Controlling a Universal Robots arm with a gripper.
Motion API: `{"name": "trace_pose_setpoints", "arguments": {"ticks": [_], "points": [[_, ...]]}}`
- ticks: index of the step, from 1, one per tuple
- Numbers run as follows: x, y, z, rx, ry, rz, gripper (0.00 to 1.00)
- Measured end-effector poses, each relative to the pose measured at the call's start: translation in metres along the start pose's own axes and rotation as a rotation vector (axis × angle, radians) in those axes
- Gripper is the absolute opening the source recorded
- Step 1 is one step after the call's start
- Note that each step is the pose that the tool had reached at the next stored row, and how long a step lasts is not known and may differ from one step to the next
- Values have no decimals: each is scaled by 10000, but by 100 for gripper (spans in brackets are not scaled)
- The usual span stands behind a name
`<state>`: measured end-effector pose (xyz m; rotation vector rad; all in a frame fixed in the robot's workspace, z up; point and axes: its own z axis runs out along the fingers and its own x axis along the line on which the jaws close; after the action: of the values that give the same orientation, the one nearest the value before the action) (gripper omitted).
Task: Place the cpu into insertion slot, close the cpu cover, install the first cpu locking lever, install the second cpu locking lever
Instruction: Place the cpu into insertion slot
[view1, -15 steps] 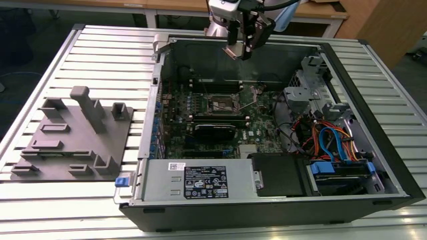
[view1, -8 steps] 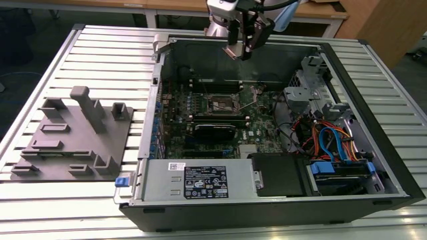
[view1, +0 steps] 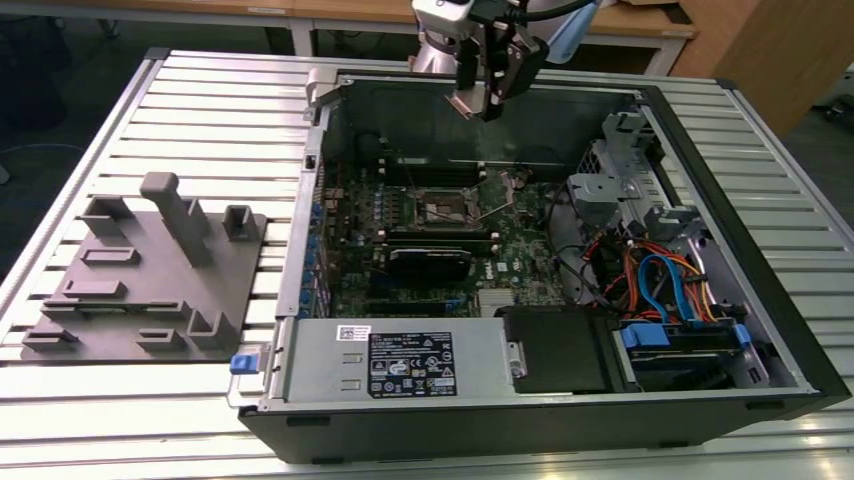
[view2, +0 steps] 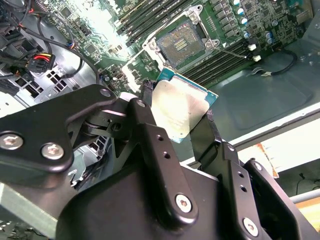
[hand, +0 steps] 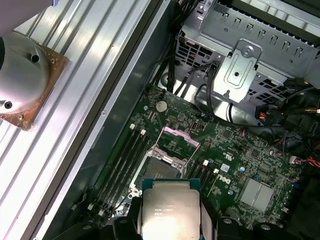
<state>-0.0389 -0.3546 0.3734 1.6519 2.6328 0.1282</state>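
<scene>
The arm (view1: 447, 30) runs off the exterior view at twelve o'clock. In the second wrist view the fingers (view2: 150, 135) of the gripper (view2: 177, 117) hide two edges of the cpu (view2: 182, 100); in the first wrist view the cpu, itself cropped, overlaps the rim of the insertion slot (hand: 167, 167)

I see grey fixture block (view1: 147, 280) on slatted table (view1: 80, 420), exterior view's left of open PC case (view1: 534, 445); PSU (view1: 400, 365) at near side, blue/orange cables (view1: 654, 285) on exterior view's right.

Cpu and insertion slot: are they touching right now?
Apart. The fingers grip the cpu in the second wrist view; the exterior view shows the gripper well above the insertion slot.
</scene>
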Motion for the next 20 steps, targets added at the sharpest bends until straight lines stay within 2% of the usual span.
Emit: {"name": "trace_pose_setpoints", "arguments": {"ticks": [12, 20], "points": [[0, 0, 0, -2, -5, 64, 54], [0, 0, 1, -10, -71, 748, 54]]}}
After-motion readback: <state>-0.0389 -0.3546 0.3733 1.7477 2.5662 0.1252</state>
